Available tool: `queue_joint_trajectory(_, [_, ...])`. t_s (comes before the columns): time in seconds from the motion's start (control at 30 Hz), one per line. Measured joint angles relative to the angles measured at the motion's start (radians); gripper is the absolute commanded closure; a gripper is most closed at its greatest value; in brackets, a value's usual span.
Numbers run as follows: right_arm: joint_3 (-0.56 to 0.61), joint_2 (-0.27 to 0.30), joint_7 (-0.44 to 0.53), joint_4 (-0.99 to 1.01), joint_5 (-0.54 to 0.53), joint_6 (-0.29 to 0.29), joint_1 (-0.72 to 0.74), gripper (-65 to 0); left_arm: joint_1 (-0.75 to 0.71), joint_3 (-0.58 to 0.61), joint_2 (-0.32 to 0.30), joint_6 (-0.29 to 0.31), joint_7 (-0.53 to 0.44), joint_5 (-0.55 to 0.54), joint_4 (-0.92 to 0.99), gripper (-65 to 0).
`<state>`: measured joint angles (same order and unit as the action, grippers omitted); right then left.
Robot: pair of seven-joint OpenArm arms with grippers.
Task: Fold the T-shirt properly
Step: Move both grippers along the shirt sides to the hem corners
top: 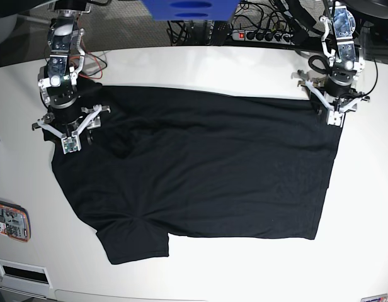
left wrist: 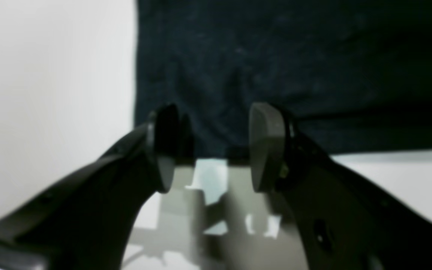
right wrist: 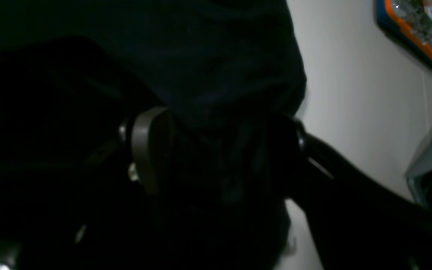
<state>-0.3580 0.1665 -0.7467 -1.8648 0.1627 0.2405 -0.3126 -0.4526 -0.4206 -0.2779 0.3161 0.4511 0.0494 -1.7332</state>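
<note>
Black soft T-shirt (top: 206,170) flat; left end effector (left wrist: 210,148) open, right end effector (right wrist: 216,150) open astride fabric.

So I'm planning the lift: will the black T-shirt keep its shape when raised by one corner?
Probably not. The T-shirt lies flat with soft wrinkles, so it should droop and fold under itself. On the smooth white table it would likely drag easily.

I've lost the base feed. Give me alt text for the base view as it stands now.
A black T-shirt lies spread almost flat across a white table, one sleeve pointing toward the near edge. The right gripper stands open over the shirt's left end, the left gripper open at its far right corner. Cables and a power strip run along the back.
</note>
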Motion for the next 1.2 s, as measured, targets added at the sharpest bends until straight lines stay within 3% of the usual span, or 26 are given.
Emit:
queue_joint_trajectory(0.2, [0.006, 0.003, -0.047, -0.014, 0.003, -0.002, 0.105, -38.2, 0.062, 0.001, 0.003, 0.000, -0.001, -0.002, -0.104, -29.3])
queue_joint_trajectory(0.47, [0.174, 0.020, -0.157, -0.013, -0.001, -0.001, 0.263, -38.2, 0.294, 0.002, 0.000, 0.003, 0.005, 0.002, -0.079, -29.4])
queue_joint_trajectory(0.57, [0.231, 0.022, -0.211, -0.011, 0.005, 0.000, 0.300, -38.2, 0.409, 0.007, -0.005, 0.002, 0.106, 0.003, -0.040, -29.5])
queue_joint_trajectory(0.7, [0.292, 0.019, -0.229, -0.011, -0.002, 0.002, 0.365, -38.2, 0.568, 0.021, -0.053, -0.005, 0.215, 0.004, 0.067, -29.6])
queue_joint_trajectory(0.83, [0.318, 0.019, -0.229, -0.011, 0.002, -0.001, 0.425, -38.2, 0.725, 0.137, -0.128, 0.003, 0.214, -0.003, 0.290, -29.4])
queue_joint_trajectory(0.93, [0.322, 0.020, -0.226, -0.012, -0.004, 0.001, 0.449, -38.2, 0.829, 0.219, -0.147, 0.000, 0.222, 0.005, 0.461, -29.4])
queue_joint_trajectory(1.0, [0.323, 0.019, -0.232, -0.009, 0.001, 0.000, 0.464, -38.2, 0.907, 0.255, -0.153, 0.002, 0.174, 0.004, 0.580, -29.4])
queue_joint_trajectory(1.2, [0.322, 0.019, -0.267, -0.008, -0.001, 0.000, 0.465, -38.2, 1.094, 0.330, -0.148, -0.006, -0.135, 0.008, 0.999, -29.4])
